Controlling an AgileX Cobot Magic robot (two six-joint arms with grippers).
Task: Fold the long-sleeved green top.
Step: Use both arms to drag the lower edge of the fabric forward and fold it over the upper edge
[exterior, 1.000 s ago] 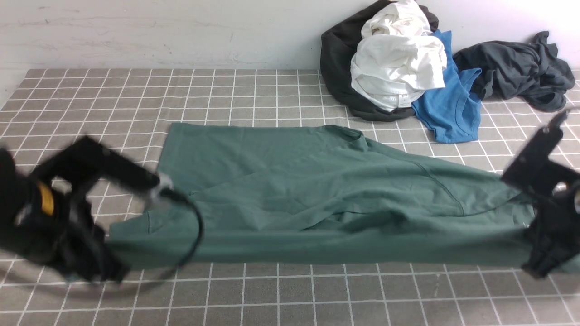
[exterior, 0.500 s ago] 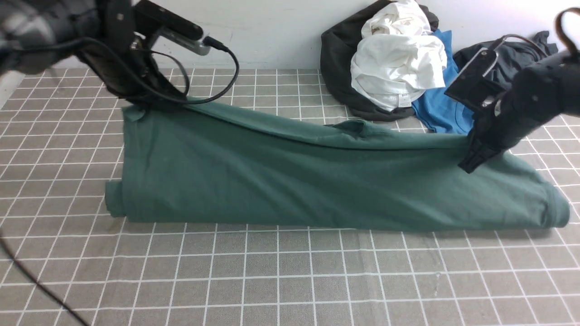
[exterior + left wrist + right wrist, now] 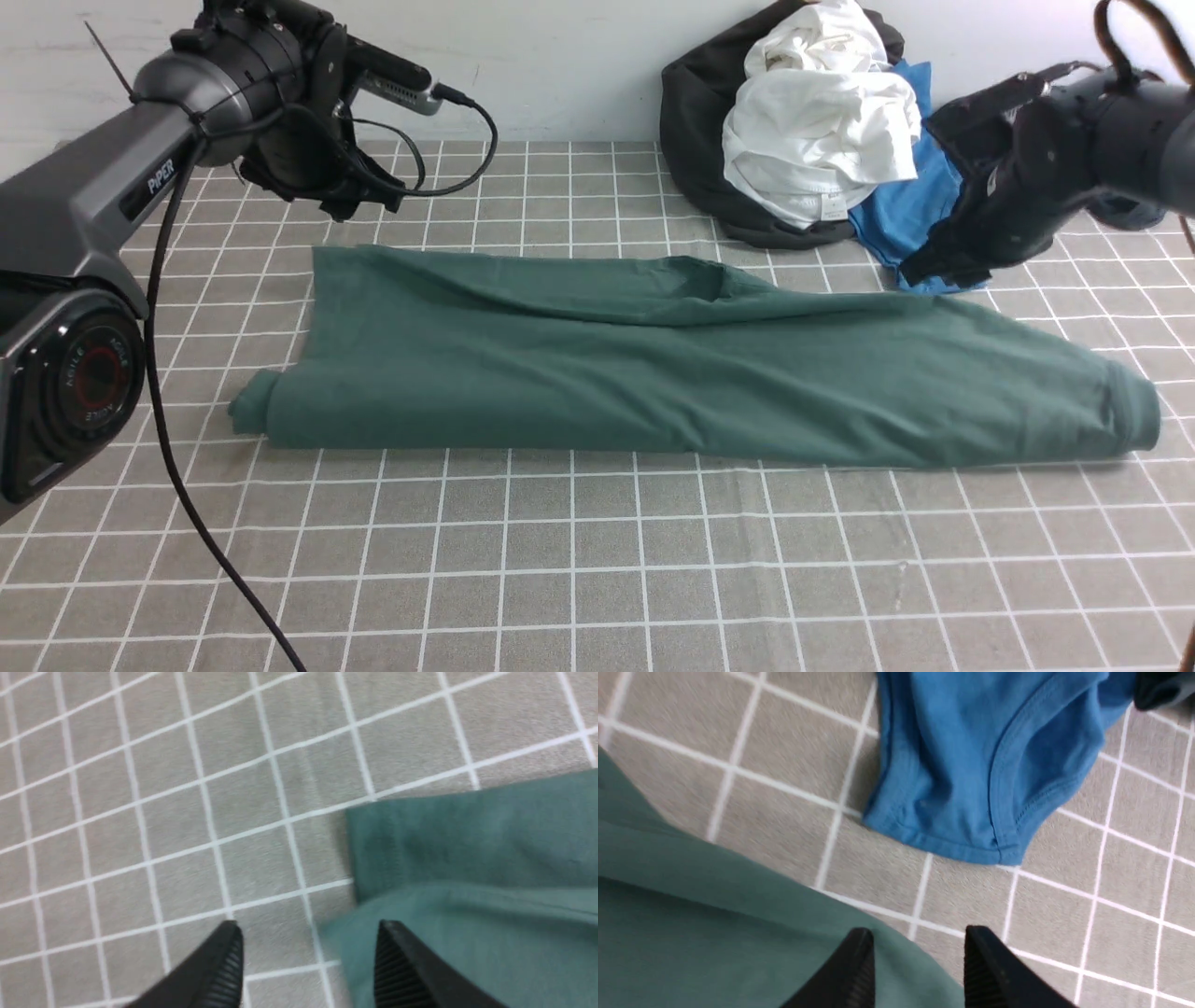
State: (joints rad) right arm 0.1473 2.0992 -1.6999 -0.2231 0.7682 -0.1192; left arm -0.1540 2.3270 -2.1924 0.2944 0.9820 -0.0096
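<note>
The green long-sleeved top (image 3: 672,359) lies folded lengthwise in a long band across the middle of the checked cloth. My left gripper (image 3: 345,201) hovers just behind the top's far left corner; in the left wrist view it (image 3: 308,952) is open and empty, with the top's corner (image 3: 467,858) below it. My right gripper (image 3: 920,271) hovers over the top's far right edge; in the right wrist view it (image 3: 917,952) is open and empty above the green edge (image 3: 714,933). The neck label and chest logo are hidden.
A heap of black and white clothes (image 3: 803,131) sits at the back right, with the bright blue T-shirt (image 3: 920,219) and a dark grey garment (image 3: 1074,140) beside it. The blue T-shirt (image 3: 971,765) lies close to my right gripper. The checked cloth (image 3: 597,579) covers the table.
Both grippers carried the top's near edge over to the far side, let go and lifted off. The top has settled flat into a narrower band.
</note>
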